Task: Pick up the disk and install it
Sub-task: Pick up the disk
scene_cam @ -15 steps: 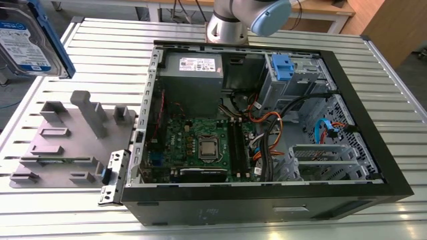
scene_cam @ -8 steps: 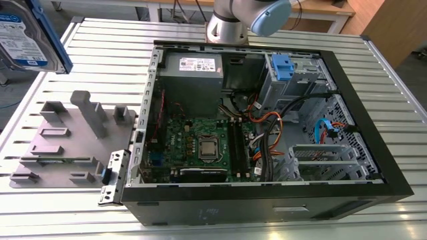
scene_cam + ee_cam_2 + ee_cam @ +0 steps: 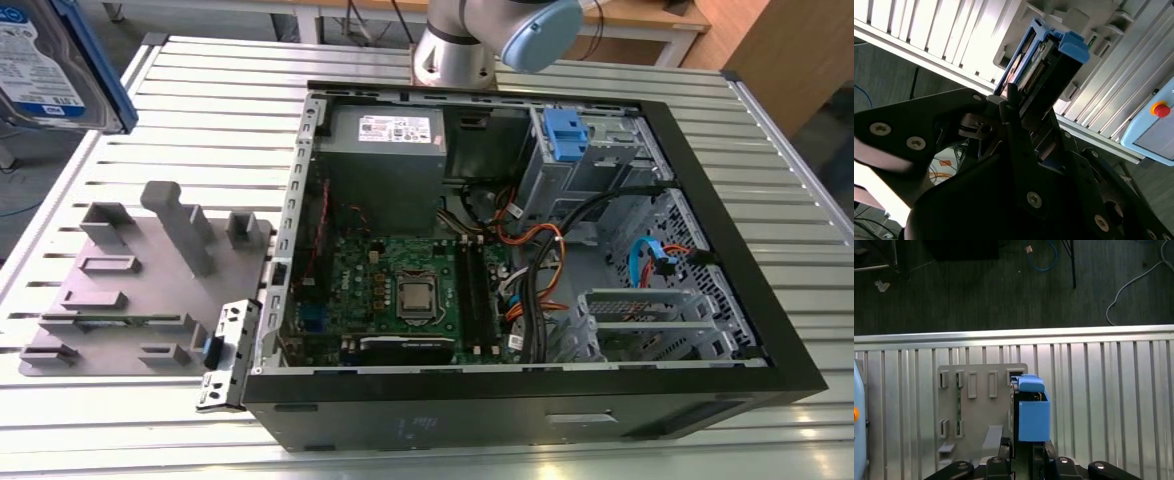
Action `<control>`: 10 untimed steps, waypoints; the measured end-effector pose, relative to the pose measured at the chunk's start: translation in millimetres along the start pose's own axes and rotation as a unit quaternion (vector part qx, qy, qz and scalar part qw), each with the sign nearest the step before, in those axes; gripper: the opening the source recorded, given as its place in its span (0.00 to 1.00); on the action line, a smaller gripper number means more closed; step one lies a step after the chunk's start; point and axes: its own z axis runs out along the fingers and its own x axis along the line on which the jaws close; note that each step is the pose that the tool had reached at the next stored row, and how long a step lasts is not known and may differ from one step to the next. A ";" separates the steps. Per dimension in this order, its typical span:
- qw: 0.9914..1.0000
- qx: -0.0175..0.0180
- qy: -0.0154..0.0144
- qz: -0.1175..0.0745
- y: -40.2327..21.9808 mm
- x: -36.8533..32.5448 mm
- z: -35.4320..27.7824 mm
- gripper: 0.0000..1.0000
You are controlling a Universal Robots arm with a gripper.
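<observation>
Blue-railed disk [image 3: 51, 62] clamped in claw [image 3: 1026, 450] (grey holder [image 3: 134, 290] beneath), computer case [image 3: 534, 405] well apart.

Slatted metal table [image 3: 200, 120] bears one open black computer case [image 3: 467, 425], which contains a grey power-supply box [image 3: 387, 140], a green motherboard [image 3: 400, 290], a small blue latch [image 3: 563, 135] and orange and black cables [image 3: 534, 240]. A grey moulded holder [image 3: 100, 300] lies just beside the case, at the exterior view's left. In the first wrist view, a blue cable [image 3: 1046, 260] lies on the dark floor [image 3: 979, 285].
</observation>
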 end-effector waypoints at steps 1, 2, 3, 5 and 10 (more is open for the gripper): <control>1.000 0.000 0.000 0.000 0.0 0.0 -1.7 0.35; 1.000 0.000 0.000 0.000 0.1 0.0 -3.3 0.35; 1.000 0.000 0.000 0.000 0.1 -0.1 -5.0 0.35; 1.000 0.000 0.000 0.000 0.2 -0.1 -8.0 0.35; 1.000 0.000 0.000 0.000 0.3 -0.3 -17.5 0.35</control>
